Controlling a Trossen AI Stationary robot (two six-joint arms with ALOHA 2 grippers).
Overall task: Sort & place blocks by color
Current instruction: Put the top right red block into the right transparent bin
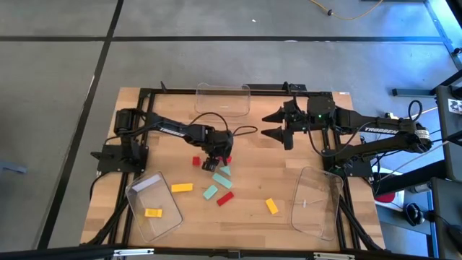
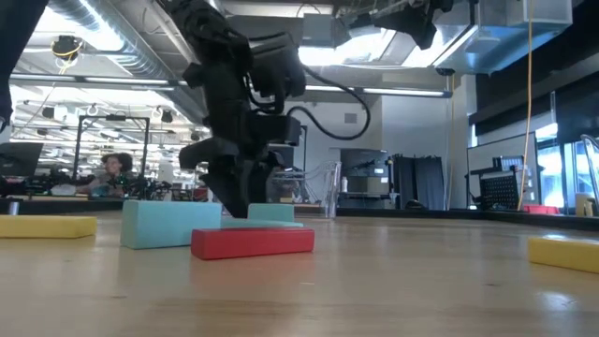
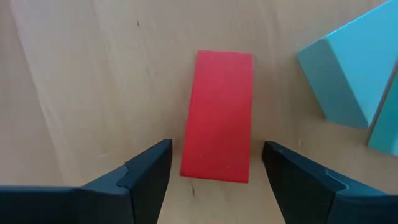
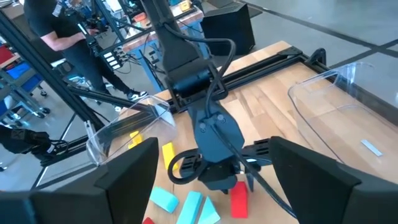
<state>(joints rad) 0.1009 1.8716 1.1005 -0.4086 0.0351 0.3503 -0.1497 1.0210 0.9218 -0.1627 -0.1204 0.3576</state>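
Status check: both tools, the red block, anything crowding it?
Left tool open, straddling red block, not gripping. Right tool open, waiting near far bin. Mint wedge close beside block.

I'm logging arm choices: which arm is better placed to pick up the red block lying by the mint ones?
Left. Its open claw hangs right over that red block, one finger on each side. The right claw waits open, high near the table's far edge.

Grey concrete floor [image 1: 58, 94] crossed by dark seams surrounds the light wooden table [image 1: 249, 188]. Beyond it, a workshop hall with silver ceiling ducts [image 2: 103, 51], fluorescent lights, cluttered benches and a seated person [image 2: 114, 173].
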